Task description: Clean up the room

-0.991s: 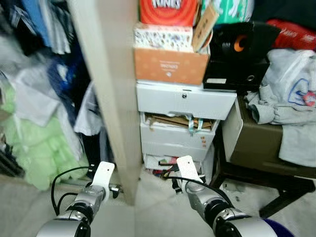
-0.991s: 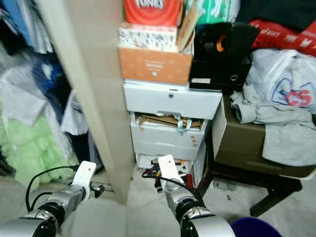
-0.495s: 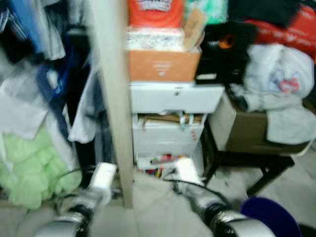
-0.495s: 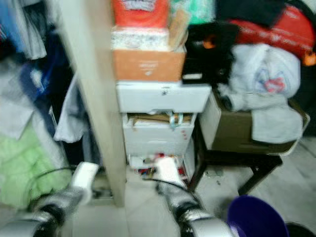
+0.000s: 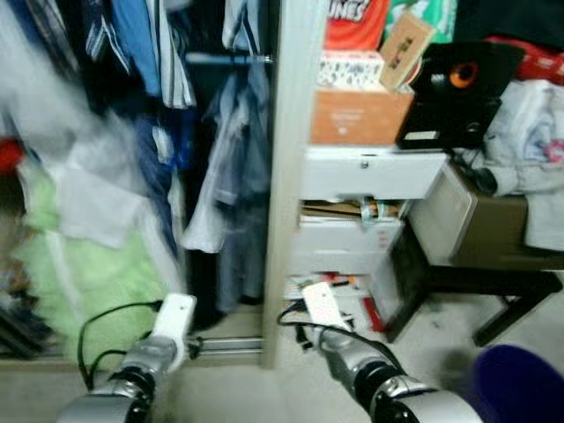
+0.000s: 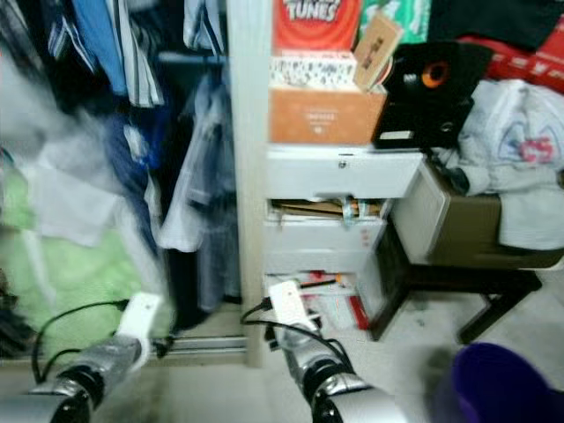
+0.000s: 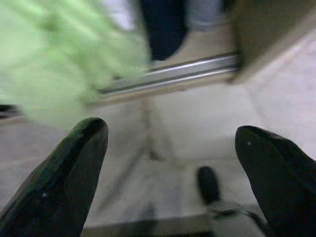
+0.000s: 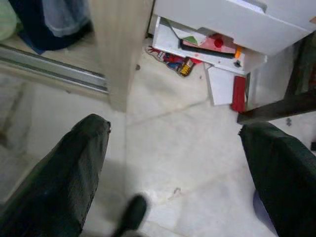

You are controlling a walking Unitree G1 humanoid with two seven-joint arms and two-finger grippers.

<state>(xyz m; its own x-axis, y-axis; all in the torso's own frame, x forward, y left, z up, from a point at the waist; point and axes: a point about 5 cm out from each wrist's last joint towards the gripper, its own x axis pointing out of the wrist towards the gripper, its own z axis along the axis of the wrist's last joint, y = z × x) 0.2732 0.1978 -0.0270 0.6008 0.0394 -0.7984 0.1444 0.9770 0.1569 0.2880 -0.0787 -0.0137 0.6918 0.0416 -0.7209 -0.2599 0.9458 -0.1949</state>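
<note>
Left eye view: both silver arms reach forward and low, forearms angled down toward the pale tiled floor (image 8: 173,163), black cables looping off each wrist. Left gripper (image 7: 170,168) hangs over the floor in front of the metal sliding-door track (image 7: 168,79) of the open wardrobe; its black fingers (image 7: 64,182) stand wide apart, nothing between them. Right gripper (image 8: 173,182) hovers over the tiles by the foot of the light wooden wardrobe post (image 5: 286,176); its fingers (image 8: 54,177) are also spread wide and empty.

Clutter to tidy is all around. Inside the wardrobe hang blue and striped fabric garments (image 5: 150,53), with a soft crumpled pale green cloth heap (image 5: 79,273) piled low at the left, blurred. Right of the post stands a white plastic drawer unit (image 5: 361,203), its middle drawer stuffed with cardboard and paper, and small red and mixed items (image 8: 197,49) spill out at its base onto the floor. On top sit an orange cardboard box (image 5: 357,115), a patterned box and a red carton. Black boxes, the upper one open with a round orange thing in it, stand beside them. Further right, grey-white crumpled clothing (image 5: 538,150) lies on a large brown box on a dark-legged stool or low table (image 5: 476,256). A round dark blue plastic bin (image 6: 511,388) sits on the floor near the right arm.
</note>
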